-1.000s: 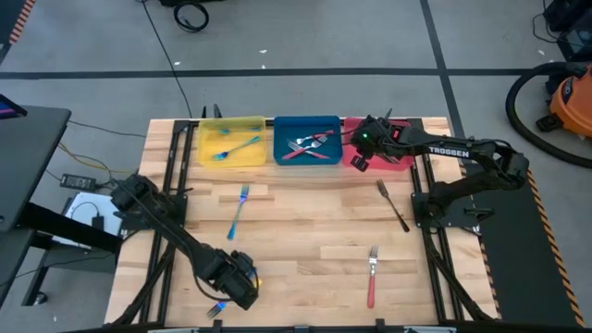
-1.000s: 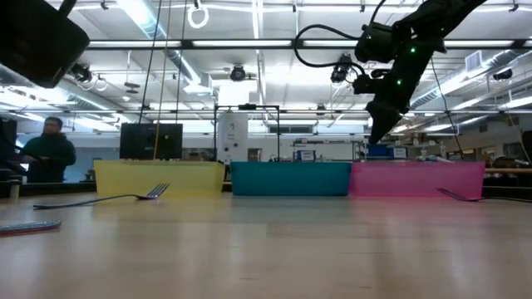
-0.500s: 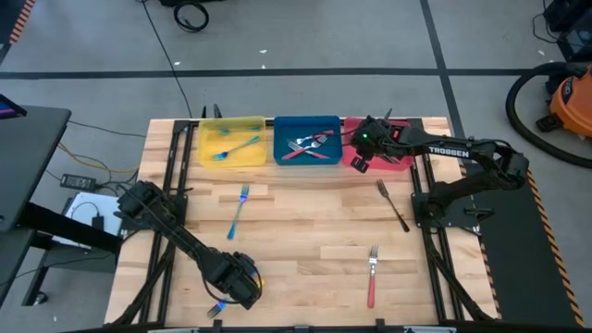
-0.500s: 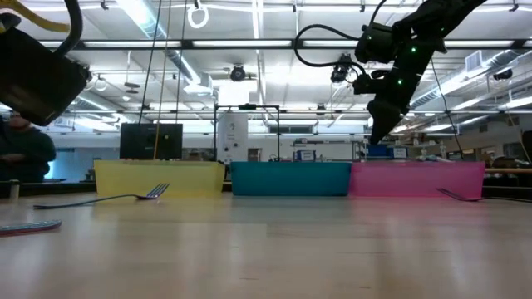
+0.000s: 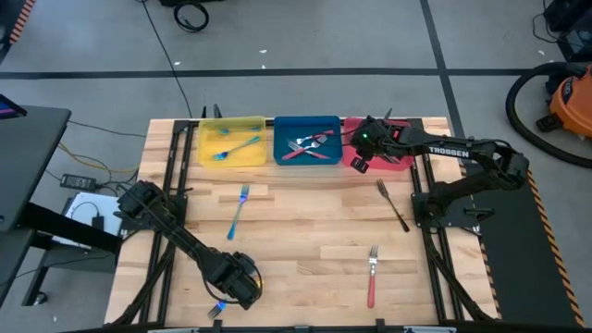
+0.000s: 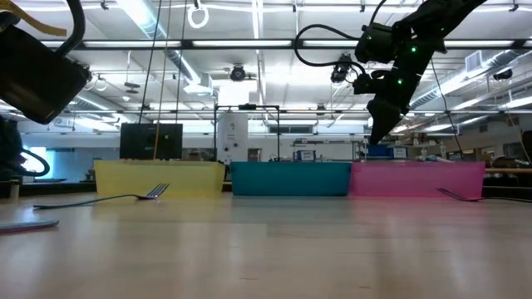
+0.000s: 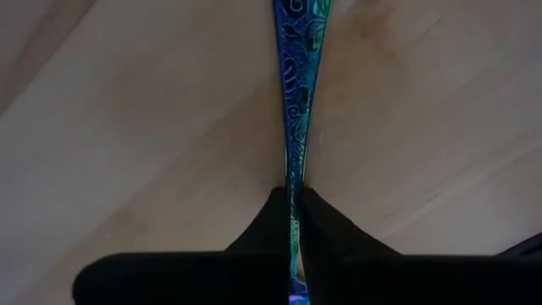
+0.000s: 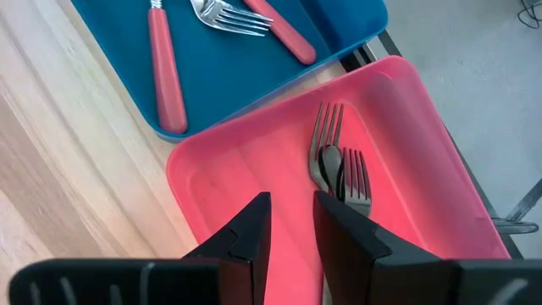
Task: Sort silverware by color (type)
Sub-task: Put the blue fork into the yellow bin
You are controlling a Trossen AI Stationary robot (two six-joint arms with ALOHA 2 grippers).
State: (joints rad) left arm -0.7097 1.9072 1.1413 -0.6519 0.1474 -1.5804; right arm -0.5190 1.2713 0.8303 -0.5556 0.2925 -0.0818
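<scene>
While the right hand (image 5: 356, 155) hangs over the pink plastic tray (image 8: 406, 127) at about 1 o'clock on the wooden worktop (image 5: 305, 231), its fingers stand slightly apart and hold nothing. That tray holds dark grey metal forks (image 8: 339, 169). Beside it, the blue plastic tray (image 5: 282, 129) at 12 o'clock holds red-handled silver utensils (image 5: 310, 146), and the yellow plastic tray (image 5: 208, 134) at 11 o'clock holds iridescent blue-teal utensils (image 5: 236, 148). At 7 o'clock, the left hand (image 5: 231, 289) is clamped on an iridescent blue-teal utensil handle (image 7: 296, 102) lying on the worktop. Loose on the worktop lie a blue-teal fork (image 5: 239, 211), a dark fork (image 5: 392, 205) and a red-handled fork (image 5: 372, 276).
</scene>
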